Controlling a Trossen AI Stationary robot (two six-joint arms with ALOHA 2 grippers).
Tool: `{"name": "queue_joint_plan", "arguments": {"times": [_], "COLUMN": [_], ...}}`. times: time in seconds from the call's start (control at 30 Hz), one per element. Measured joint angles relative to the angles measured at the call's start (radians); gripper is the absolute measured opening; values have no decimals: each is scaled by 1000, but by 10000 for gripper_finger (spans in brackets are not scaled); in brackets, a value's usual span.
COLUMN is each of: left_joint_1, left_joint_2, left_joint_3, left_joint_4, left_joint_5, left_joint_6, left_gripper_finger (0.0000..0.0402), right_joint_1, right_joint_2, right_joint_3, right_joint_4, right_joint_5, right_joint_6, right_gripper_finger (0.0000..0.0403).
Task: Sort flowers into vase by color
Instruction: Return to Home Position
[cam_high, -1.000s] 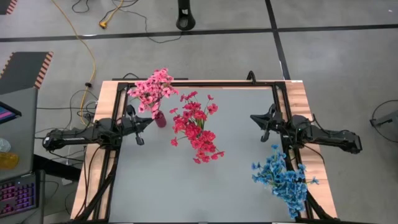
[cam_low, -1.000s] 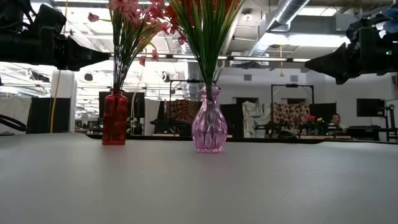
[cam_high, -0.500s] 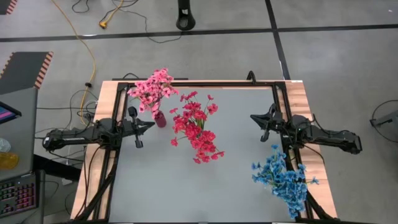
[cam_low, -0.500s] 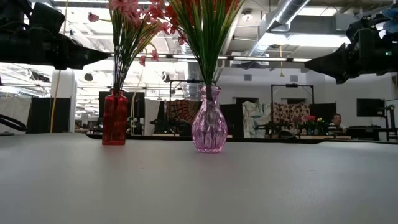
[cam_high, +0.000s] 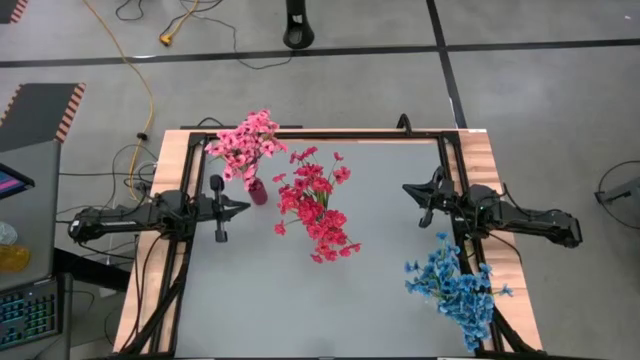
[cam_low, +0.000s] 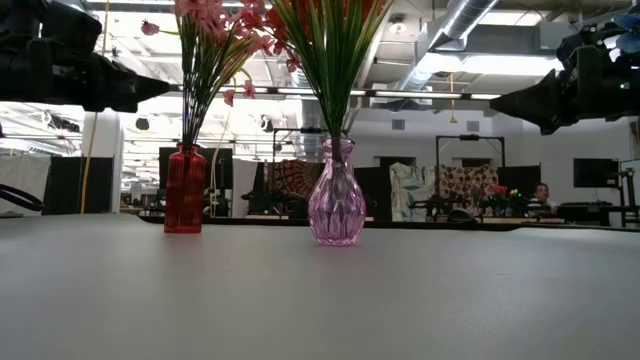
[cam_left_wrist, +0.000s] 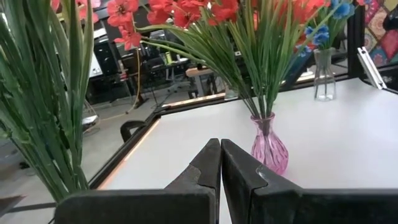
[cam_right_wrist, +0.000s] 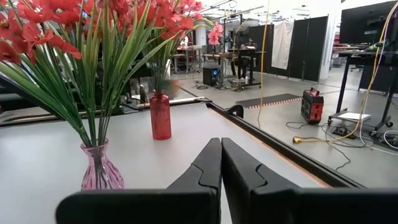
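Note:
Three bunches stand with their stems in vases on the grey table. Pink flowers (cam_high: 245, 143) are in a red vase (cam_high: 258, 191) (cam_low: 184, 189) near the far left corner. Red flowers (cam_high: 316, 207) fill a pink glass vase (cam_low: 336, 196) (cam_right_wrist: 99, 171) at mid-table. Blue flowers (cam_high: 455, 286) stand by the right near edge, in a clear vase (cam_left_wrist: 323, 74). My left gripper (cam_high: 240, 207) (cam_left_wrist: 219, 143) is shut and empty, hovering just on the near side of the red vase. My right gripper (cam_high: 408, 189) (cam_right_wrist: 220, 142) is shut and empty at the table's right side, pointing toward the red flowers.
A black frame (cam_high: 330, 133) runs around the table, with wooden strips along both sides. Open grey table surface (cam_high: 300, 300) lies on the near side of the vases. The room beyond holds cables, screens and a seated person (cam_low: 541, 196) far off.
My left gripper has turned about its own axis and moved a little toward the table's near edge, staying shut. The flowers and vases have kept their places.

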Motion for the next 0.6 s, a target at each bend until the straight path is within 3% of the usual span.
{"name": "queue_joint_plan", "arguments": {"times": [0.6], "left_joint_1": [0], "left_joint_2": [0], "left_joint_3": [0], "left_joint_4": [0], "left_joint_5": [-2], "left_joint_6": [-30], "left_gripper_finger": [0], "right_joint_1": [0], "right_joint_2": [0], "right_joint_3": [0], "right_joint_4": [0], "right_joint_5": [0], "right_joint_6": [0], "right_gripper_finger": [37]}}
